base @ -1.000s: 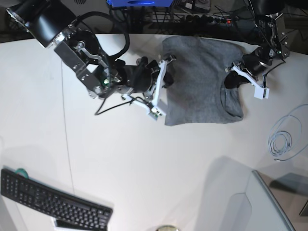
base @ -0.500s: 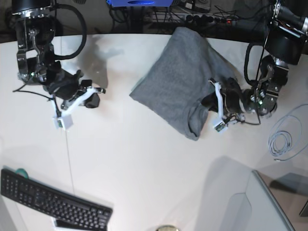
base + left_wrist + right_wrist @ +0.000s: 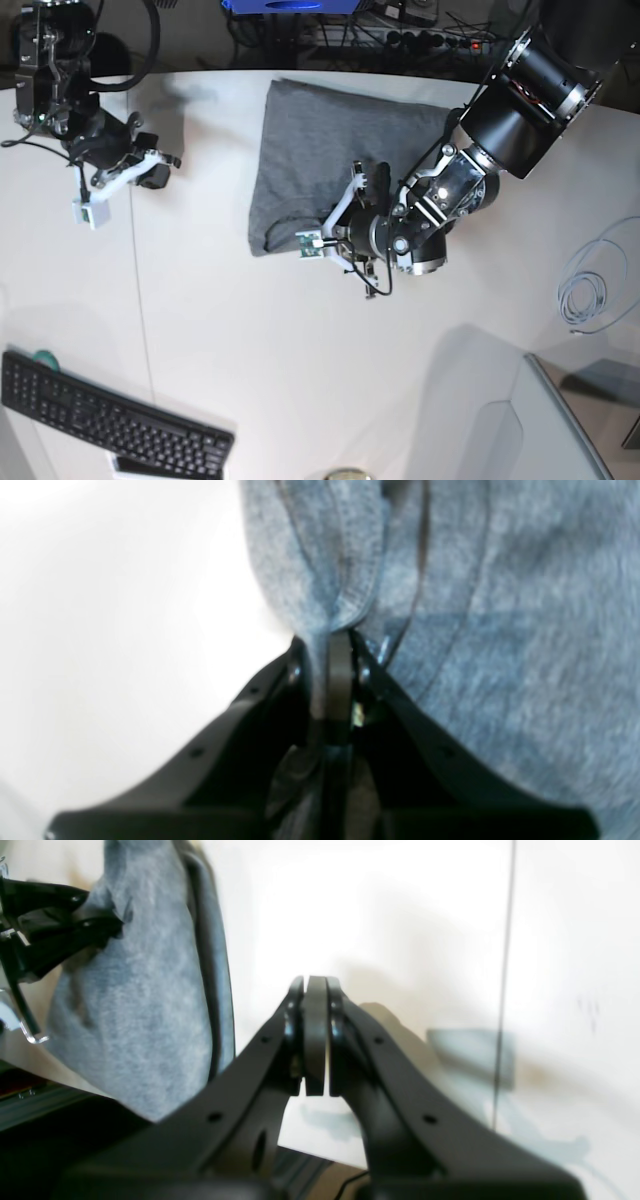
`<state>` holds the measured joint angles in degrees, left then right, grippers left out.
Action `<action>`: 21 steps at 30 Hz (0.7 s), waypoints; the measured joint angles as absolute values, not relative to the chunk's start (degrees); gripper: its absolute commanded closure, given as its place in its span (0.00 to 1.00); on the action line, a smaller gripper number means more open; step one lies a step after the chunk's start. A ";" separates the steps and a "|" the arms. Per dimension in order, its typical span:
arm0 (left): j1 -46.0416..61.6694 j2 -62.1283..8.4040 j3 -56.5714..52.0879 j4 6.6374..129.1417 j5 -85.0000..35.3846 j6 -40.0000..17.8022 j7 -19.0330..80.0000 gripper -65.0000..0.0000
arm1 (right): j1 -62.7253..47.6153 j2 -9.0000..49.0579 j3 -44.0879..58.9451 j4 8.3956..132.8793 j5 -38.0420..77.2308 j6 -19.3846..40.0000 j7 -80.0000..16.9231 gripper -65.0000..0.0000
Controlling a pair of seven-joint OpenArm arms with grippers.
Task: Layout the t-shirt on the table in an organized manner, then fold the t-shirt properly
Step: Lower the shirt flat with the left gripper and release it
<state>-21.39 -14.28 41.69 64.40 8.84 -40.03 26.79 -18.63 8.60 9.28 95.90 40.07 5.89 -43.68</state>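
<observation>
While my left tool (image 3: 332,645) pinches a bunched hem of the t-shirt (image 3: 330,150), the folding is only partly done, by my reckoning. From the base view the shirt lies on the far middle of the tabletop (image 3: 300,340) as a rough, narrowed panel: its far edge straight, its near edge rolled and doubled where I hold it. The sleeves look tucked in or hidden under the body, though I cannot be sure which. I judge that one fold is under way and that the final squaring and a last fold are left to do.

My right tool (image 3: 315,1035) is pressed together on nothing, hanging over bare tabletop well to the side of the shirt, near a thin dark seam line (image 3: 502,990).

The cloth is a soft heather-grey knit, faintly fuzzy, with a stitched double seam along the hem in my left wrist view; it drapes in loose ridges and not crisp creases. The tabletop is smooth, white and slightly glossy, giving pale reflections under my right tool.
</observation>
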 measured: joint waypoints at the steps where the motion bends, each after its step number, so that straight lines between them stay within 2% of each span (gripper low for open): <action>1: -21.41 -13.65 41.80 64.40 9.06 -40.12 26.83 1.00 | -19.09 8.62 9.72 95.90 40.16 5.91 -43.72 1.00; 7: -22.61 -10.61 41.34 59.18 8.23 -40.05 25.89 1.00 | -20.03 8.64 11.25 95.90 40.07 5.89 -43.53 1.00; 16: -24.75 -9.85 40.66 52.38 5.65 -40.53 23.03 1.00 | -19.90 8.54 10.76 95.90 40.07 5.89 -43.51 1.00; 21: -23.55 -7.70 33.08 52.10 5.13 -40.69 27.70 1.00 | -19.88 8.64 10.76 95.90 40.07 5.89 -43.51 1.00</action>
